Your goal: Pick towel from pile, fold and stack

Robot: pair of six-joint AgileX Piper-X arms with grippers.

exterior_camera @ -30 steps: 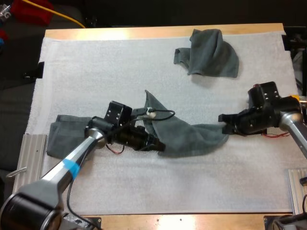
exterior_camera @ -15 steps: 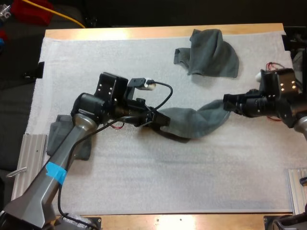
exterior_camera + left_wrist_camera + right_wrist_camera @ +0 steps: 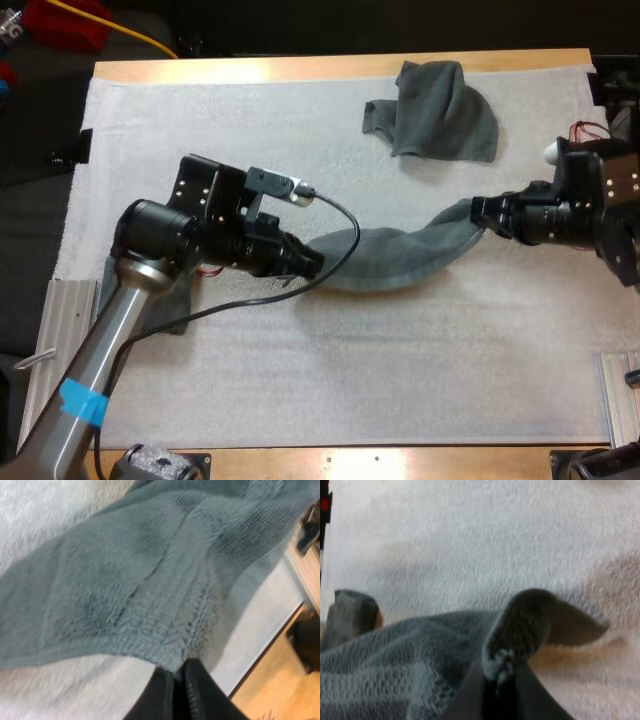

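Left arm (image 3: 120,310): rises from the near-left corner, bends at a bulky joint over the left part of the mat (image 3: 350,380), then points its wrist rightward, slanting downward.
Left gripper (image 3: 312,262): fingers clamped on the left end of the stretched towel (image 3: 400,255); the left wrist view shows the tips (image 3: 181,667) pinching its hem (image 3: 130,580).
Right arm (image 3: 600,200): enters at the right edge, wrist aimed leftward, high over the mat.
Right gripper (image 3: 480,212): closed on the towel's right end; the right wrist view shows a bunched fold (image 3: 520,625) gripped between the fingers (image 3: 501,675).
Stretched towel: hangs between both grippers mid-mat, sagging in a shallow curve.
Crumpled towel (image 3: 440,110): far side, well apart.
Folded stack (image 3: 178,312): left edge, partly under the left arm.
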